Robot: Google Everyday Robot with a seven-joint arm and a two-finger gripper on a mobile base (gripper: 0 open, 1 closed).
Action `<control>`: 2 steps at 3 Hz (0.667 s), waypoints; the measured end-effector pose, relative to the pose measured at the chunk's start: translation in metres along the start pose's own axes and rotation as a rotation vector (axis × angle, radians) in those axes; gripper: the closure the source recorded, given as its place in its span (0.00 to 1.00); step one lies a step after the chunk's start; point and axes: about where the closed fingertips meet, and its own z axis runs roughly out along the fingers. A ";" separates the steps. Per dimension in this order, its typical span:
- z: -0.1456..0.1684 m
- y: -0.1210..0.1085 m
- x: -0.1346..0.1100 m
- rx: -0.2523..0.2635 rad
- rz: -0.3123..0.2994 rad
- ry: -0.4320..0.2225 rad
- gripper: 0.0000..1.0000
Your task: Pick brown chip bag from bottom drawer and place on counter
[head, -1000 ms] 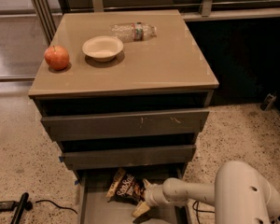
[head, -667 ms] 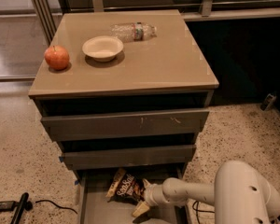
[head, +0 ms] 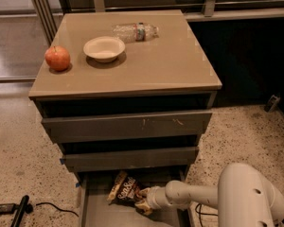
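The brown chip bag lies tilted in the open bottom drawer, under the two upper drawers. My gripper reaches in from the right on a white arm and sits at the bag's right lower edge, touching it. The tan counter is the cabinet top above.
On the counter stand a red apple at the left, a cream bowl and a clear water bottle lying on its side at the back. The two upper grey drawers overhang the bottom one. A black cable and tool lie on the floor left.
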 end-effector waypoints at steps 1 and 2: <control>0.000 0.000 0.000 0.000 0.000 0.000 0.78; 0.000 0.000 0.000 0.000 0.000 0.000 1.00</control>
